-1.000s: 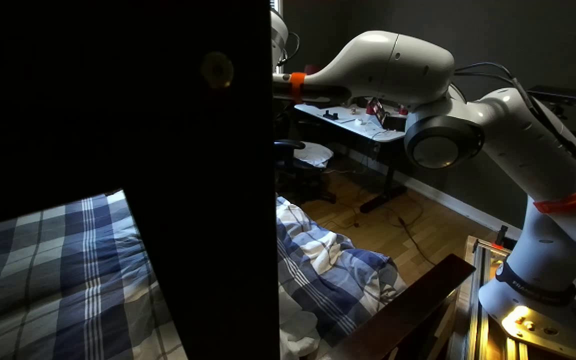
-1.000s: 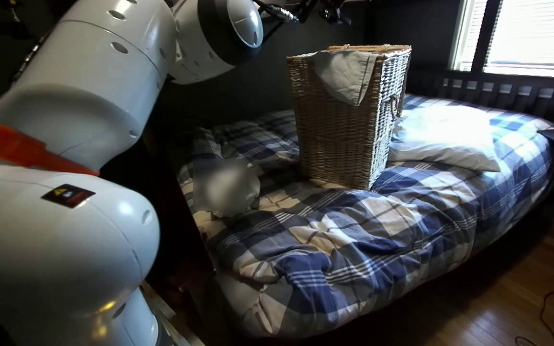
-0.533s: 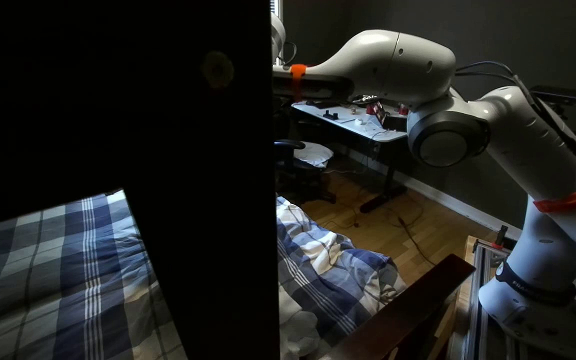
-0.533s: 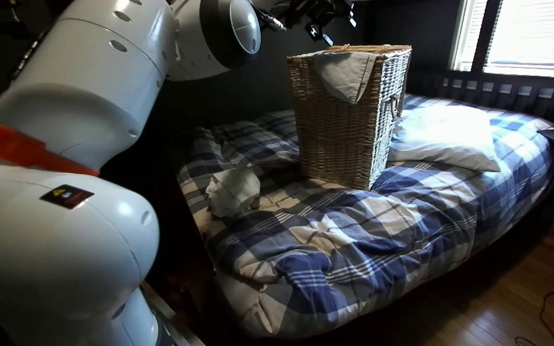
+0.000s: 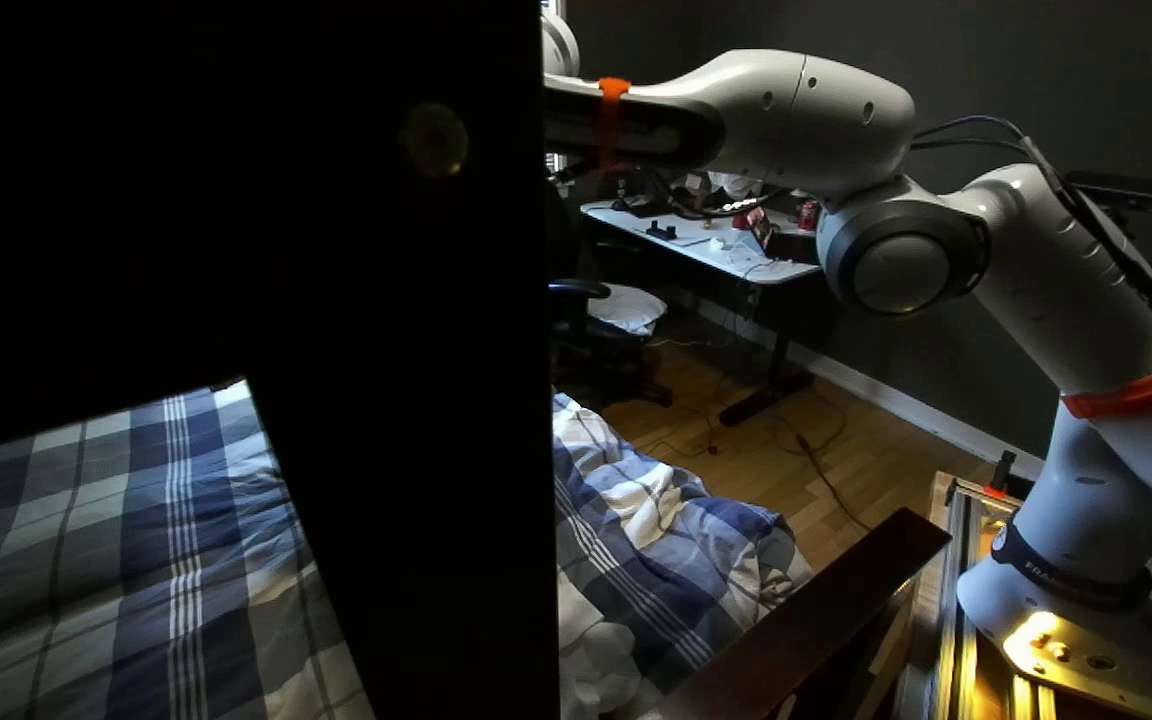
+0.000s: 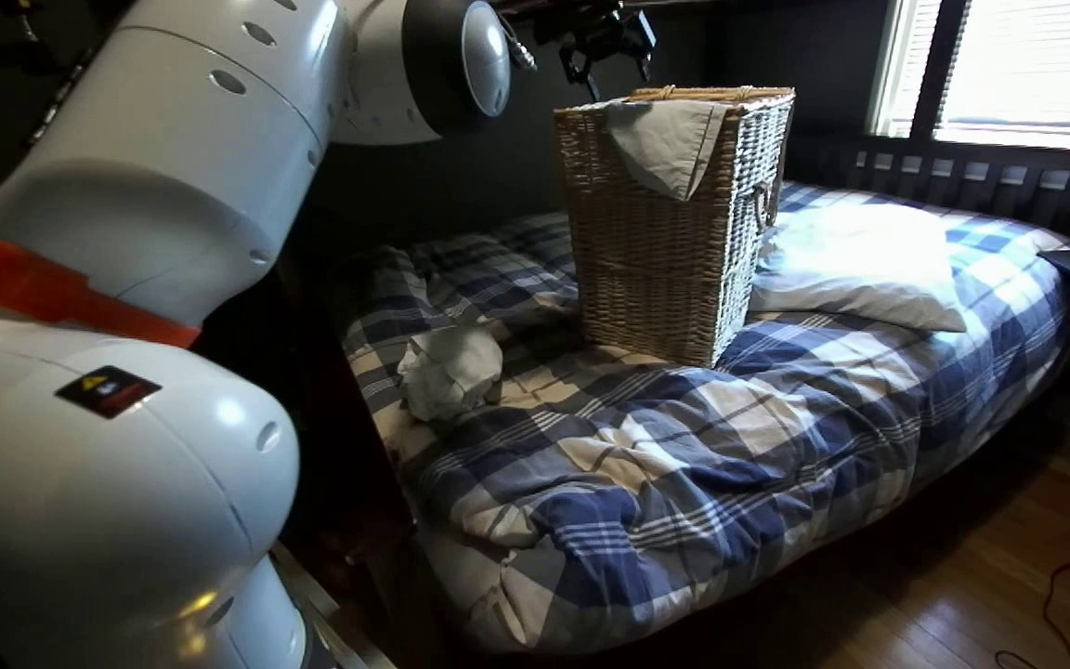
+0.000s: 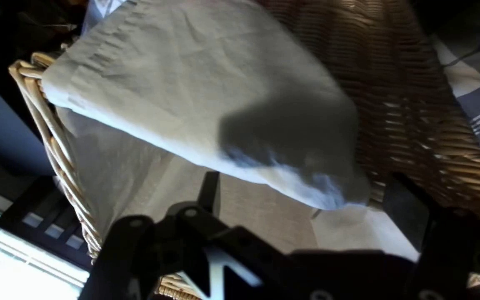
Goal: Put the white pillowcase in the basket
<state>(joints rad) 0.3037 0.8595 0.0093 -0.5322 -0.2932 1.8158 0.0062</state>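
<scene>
Fingers (image 7: 406, 214) apart, basket interior (image 7: 152, 179) in wrist view, crumpled cloth (image 6: 451, 372) in an exterior view

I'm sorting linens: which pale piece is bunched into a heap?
The crumpled cloth, lying on the plaid bedding apart from the wicker basket. The draped cloth hangs down the basket's side, and the white pillow-shaped piece lies spread out.
</scene>
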